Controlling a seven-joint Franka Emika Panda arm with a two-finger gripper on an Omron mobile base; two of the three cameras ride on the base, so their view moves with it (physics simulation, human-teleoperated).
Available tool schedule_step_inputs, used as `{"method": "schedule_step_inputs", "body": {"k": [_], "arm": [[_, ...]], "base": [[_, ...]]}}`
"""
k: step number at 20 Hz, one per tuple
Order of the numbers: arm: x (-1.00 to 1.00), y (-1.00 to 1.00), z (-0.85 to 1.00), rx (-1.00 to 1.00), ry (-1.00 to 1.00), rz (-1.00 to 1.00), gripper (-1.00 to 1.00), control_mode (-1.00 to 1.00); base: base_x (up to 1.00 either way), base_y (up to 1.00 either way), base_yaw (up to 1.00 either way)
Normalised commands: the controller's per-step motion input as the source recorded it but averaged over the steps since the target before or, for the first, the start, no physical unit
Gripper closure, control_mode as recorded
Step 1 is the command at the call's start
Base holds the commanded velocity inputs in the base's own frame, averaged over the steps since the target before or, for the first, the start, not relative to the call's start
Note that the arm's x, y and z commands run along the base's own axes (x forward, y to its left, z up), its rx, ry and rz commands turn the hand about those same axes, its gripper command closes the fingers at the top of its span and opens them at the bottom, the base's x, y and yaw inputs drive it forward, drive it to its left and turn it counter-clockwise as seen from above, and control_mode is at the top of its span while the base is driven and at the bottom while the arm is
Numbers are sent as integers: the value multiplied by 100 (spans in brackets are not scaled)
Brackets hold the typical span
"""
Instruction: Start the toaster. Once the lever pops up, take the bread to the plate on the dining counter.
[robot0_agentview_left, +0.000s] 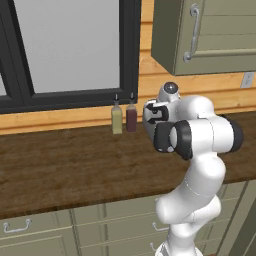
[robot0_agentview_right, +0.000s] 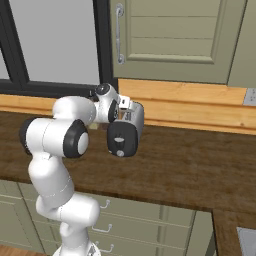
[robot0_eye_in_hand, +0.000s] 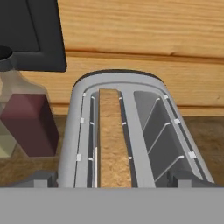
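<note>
The gripper (robot0_eye_in_hand: 111, 181) is positioned directly above the toaster (robot0_eye_in_hand: 127, 131), jaws fully spread and holding nothing. The bread (robot0_eye_in_hand: 111, 140) sits upright in the left slot. A dark red bottle (robot0_eye_in_hand: 28, 122) stands just beside the toaster on the worktop (robot0_agentview_left: 65, 165).

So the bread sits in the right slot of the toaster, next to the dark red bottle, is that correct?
Not quite: in the hand view the bread sits in the left slot of the toaster, the slot nearer the dark red bottle. The right slot has no bread in it.
</note>
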Motion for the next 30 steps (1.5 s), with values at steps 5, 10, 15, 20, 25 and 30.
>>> {"method": "schedule_step_inputs", "body": {"k": [5, 10, 15, 20, 25, 30], "arm": [[0, 0, -24, 0, 0, 0, 100, -100], [-3, 0, -16, 0, -1, 0, 100, -100], [-1, -1, -10, 0, -2, 0, 100, -100], [0, 0, 0, 1, -5, 0, 100, -100], [-22, 0, 14, 2, -14, 0, 100, -100], [-38, 0, 51, 1, -23, 0, 100, -100]], "base": [[0, 0, 0], [0, 0, 0], [0, 0, 0], [0, 0, 0], [0, 0, 0], [0, 0, 0]]}}
